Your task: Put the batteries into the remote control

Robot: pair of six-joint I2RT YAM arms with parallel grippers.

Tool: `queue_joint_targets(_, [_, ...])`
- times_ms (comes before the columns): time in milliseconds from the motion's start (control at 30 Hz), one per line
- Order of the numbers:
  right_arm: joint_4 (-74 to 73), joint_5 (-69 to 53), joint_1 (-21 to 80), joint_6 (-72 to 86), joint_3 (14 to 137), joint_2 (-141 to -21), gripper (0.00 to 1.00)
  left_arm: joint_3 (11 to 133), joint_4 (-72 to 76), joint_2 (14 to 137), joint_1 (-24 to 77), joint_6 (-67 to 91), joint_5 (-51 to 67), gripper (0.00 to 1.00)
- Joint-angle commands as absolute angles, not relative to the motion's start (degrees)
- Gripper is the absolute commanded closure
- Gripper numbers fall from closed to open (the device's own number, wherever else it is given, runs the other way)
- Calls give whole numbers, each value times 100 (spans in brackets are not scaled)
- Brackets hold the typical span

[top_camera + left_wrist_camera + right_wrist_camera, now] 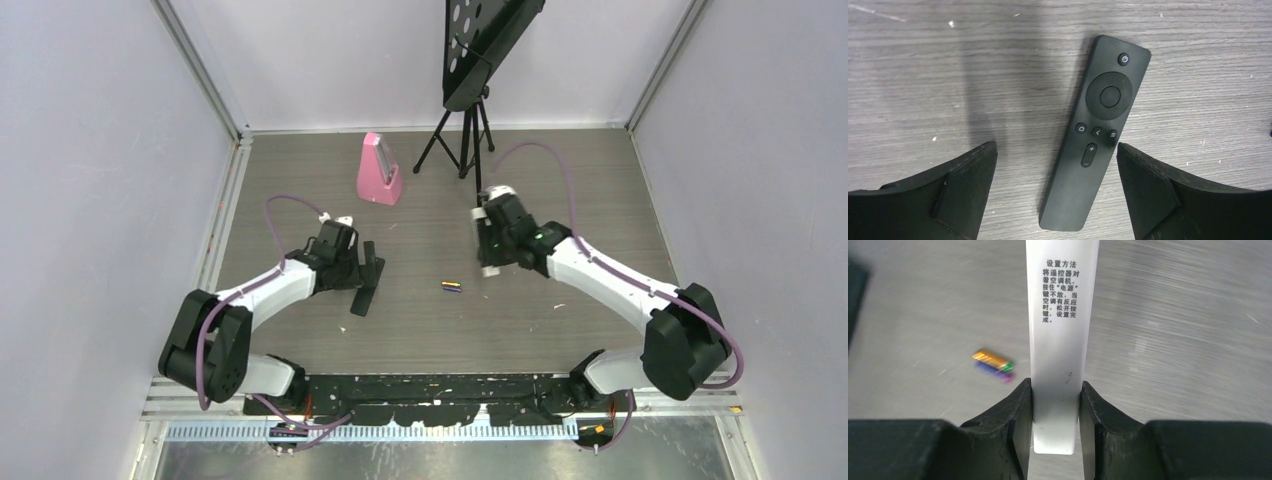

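Grey wood-grain tabletop [430, 330], viewed from above. Slim flat black rectangular remote control [1095, 135] lying button-side up between the wide-spread fingers of the left gripper [1057, 146], power-button end toward 1 o'clock in the wrist view. Two tiny batteries [993, 365], one gold, one purple, side by side near table centre, at 3 o'clock from the black remote and well apart from it. Right gripper [1056, 390] clenched on a white bar-shaped remote [1060, 330] printed with Chinese text, at 1 o'clock from the batteries. Pink metronome [380, 170] and black music stand [475, 60] toward 12 o'clock.
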State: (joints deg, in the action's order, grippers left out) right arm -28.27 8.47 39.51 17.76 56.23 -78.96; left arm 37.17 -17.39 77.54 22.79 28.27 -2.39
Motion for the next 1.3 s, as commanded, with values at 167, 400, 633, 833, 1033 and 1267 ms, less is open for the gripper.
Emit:
queue_joint_targets(167, [-3028, 1558, 2014, 2788, 5046, -7930, 89, 4037, -1656, 8357, 2827, 2715, -317, 13])
queue_joint_targets(400, [-2835, 1423, 1539, 2993, 5137, -8683, 86, 4371, -2042, 8852, 3255, 2856, -742, 26])
queue_joint_targets(633, [-2753, 1280, 1442, 3092, 5371, -9275, 68, 4510, -2137, 9161, 3370, 2962, -765, 54])
queue_joint_targets(833, [-2780, 1253, 1441, 3187, 5328, -9034, 44, 4646, -2149, 9272, 3462, 2834, -455, 77])
queue_joint_targets(1033, [-2944, 1260, 1441, 3254, 5276, -8100, 23, 4614, -1833, 9090, 3622, 2856, 435, 82])
queue_joint_targets(1267, [-2567, 481, 1986, 3898, 4842, -7141, 23, 4368, -1081, 9053, 3718, 3161, 1420, 83])
